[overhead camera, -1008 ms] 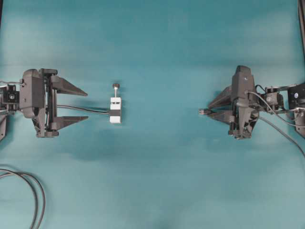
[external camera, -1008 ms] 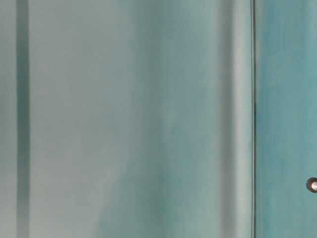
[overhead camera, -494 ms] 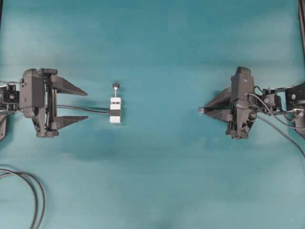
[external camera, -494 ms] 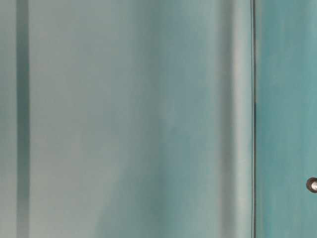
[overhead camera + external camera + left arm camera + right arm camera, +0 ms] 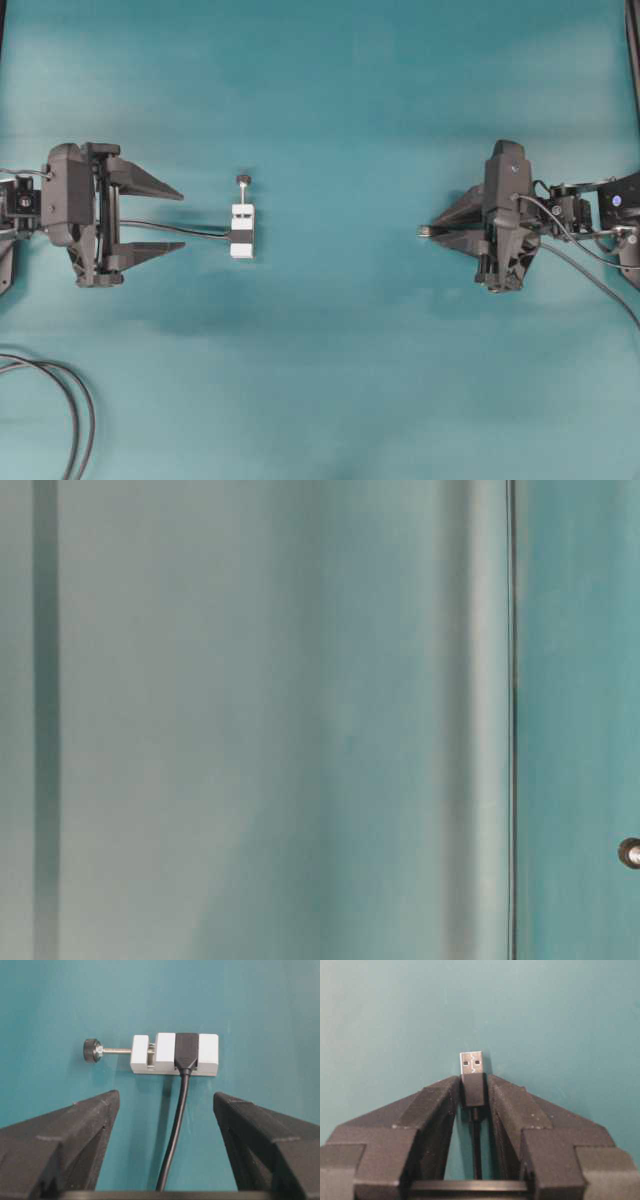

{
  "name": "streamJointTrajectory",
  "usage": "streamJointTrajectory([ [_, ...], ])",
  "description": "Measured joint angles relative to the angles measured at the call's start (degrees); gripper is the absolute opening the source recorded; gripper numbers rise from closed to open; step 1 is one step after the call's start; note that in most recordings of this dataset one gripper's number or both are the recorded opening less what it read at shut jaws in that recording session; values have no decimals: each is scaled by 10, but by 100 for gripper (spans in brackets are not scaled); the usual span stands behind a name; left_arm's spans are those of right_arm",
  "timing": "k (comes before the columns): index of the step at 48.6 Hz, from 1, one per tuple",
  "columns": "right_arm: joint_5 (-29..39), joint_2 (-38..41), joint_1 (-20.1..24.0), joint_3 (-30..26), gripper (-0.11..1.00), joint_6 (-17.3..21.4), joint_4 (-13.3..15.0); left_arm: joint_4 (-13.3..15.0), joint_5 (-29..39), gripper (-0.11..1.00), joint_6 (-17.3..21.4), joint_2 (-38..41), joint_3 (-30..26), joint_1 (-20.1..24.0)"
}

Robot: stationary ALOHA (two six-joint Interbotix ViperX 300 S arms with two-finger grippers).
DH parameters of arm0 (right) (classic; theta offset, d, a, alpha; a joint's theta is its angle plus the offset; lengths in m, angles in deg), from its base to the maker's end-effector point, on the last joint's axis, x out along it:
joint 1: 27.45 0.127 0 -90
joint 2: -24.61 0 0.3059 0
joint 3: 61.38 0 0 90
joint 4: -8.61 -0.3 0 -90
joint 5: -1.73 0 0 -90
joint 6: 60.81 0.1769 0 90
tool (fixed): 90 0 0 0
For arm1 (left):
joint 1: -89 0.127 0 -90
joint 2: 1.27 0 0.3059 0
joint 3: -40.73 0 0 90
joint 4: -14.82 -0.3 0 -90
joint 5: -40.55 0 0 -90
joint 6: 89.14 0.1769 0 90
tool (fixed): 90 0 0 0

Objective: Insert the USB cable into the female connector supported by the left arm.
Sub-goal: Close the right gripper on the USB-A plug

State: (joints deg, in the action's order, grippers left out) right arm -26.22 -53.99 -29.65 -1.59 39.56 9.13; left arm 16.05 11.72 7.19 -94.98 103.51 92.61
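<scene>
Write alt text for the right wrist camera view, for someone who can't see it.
The right gripper has its jaws closed on the black body of a USB plug, whose silvery metal tip sticks out past the fingertips. The plug's thin dark cable runs back between the jaws toward the camera. Behind everything is plain teal table.

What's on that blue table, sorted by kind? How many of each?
Pincers: 2, left, right
White block: 1
USB plug: 1
Loose cable loops: 1 bundle
Total: 5
</scene>
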Motion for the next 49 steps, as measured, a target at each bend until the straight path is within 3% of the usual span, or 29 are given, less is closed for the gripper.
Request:
streamJointTrajectory([
  [9,5,-4,2,0,53,0,0,0,0,84,0,0,0,3],
  [21,6,-4,4,0,54,0,0,0,0,84,0,0,0,4],
  [28,6,-4,4,1,46,-2,0,0,0,84,0,0,0,4],
  [36,7,-6,0,2,21,-4,0,1,0,84,1,0,0,4],
  [49,21,-19,1,3,21,-10,1,1,-1,84,1,1,13,4],
])
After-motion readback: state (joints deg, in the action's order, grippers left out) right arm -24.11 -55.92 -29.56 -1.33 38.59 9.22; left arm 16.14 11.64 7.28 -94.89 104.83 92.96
